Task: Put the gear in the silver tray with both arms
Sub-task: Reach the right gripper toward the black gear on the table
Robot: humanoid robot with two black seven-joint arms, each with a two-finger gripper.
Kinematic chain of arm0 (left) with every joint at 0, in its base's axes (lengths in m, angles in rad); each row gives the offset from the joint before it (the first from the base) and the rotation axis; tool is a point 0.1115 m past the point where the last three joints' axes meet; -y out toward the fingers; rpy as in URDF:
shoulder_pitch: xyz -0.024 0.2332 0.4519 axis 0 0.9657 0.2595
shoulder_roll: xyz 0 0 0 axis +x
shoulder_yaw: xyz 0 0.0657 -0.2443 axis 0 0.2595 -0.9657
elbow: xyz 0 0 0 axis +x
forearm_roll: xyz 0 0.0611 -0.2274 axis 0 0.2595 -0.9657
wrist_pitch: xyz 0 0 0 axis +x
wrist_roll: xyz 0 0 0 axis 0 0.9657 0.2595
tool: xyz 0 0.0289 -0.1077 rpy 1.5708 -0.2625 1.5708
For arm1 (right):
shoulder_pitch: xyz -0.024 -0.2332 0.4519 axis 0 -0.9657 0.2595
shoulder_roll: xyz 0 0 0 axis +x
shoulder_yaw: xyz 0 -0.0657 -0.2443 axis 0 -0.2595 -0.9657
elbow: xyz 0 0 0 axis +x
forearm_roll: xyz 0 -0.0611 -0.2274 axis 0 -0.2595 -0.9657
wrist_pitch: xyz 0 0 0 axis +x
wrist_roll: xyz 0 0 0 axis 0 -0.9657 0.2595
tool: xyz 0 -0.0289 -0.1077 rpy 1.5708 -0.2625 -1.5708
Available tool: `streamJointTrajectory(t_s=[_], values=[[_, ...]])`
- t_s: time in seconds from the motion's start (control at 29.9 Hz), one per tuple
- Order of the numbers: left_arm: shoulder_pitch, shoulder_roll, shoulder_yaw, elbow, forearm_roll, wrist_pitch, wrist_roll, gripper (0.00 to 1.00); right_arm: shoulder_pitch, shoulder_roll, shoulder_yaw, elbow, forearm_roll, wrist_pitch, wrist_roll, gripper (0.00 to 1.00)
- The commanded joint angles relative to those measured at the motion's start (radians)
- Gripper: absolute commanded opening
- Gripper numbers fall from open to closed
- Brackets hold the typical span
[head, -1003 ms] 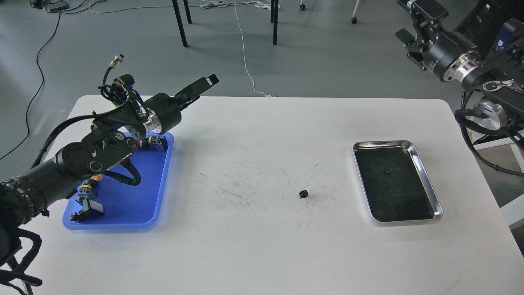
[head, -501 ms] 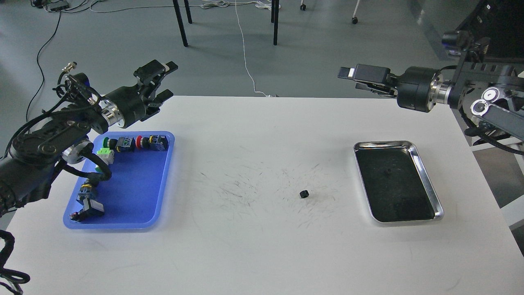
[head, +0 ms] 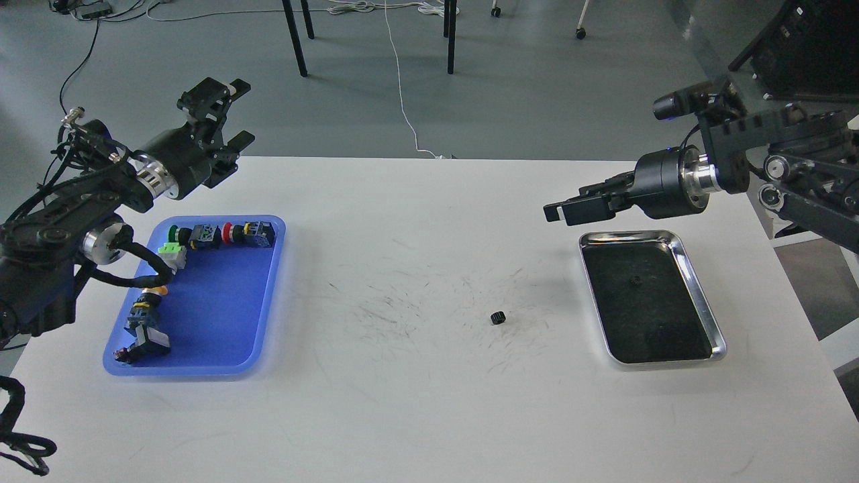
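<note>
A small black gear (head: 497, 318) lies on the white table, left of the silver tray (head: 700, 290). The tray has a dark bottom, and a second tiny dark gear (head: 635, 280) lies in it. My right gripper (head: 558, 210) hangs above the table near the tray's far left corner. It points left, its fingers are nearly wide open and it is empty. My left gripper (head: 241, 113) is open and empty, raised over the table's far left edge, far from the gear.
A blue plastic tray (head: 215, 308) at the left holds several coloured switch parts along its far and left sides. The table's middle is scuffed with dark marks. Chair legs and cables lie on the floor beyond the table.
My right arm swung in from the upper right and came down to the silver tray's far left corner. My left arm pulled back to the left, uncovering the blue tray. The gear has not moved.
</note>
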Motion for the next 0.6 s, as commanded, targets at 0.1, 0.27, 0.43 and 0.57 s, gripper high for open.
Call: streamJointTrajectory(t_s=[0.1, 0.27, 0.43, 0.57], values=[[-0.002, 0.012, -0.002, 0.002, -0.034, -0.004, 0.000, 0.98, 0.033, 0.073, -0.099, 0.012, -0.155, 0.002, 0.000, 0.91], [-0.002, 0.032, -0.001, 0.002, -0.036, -0.016, 0.000, 0.98, 0.033, 0.133, -0.139, 0.014, -0.216, 0.002, 0.000, 0.91], [-0.004, 0.046, -0.002, 0.002, -0.039, -0.024, 0.000, 0.98, 0.027, 0.205, -0.176, 0.014, -0.242, 0.002, 0.000, 0.91], [0.005, 0.060, -0.005, 0.000, -0.054, -0.053, 0.000, 0.98, 0.016, 0.272, -0.184, 0.000, -0.259, 0.002, 0.000, 0.91]])
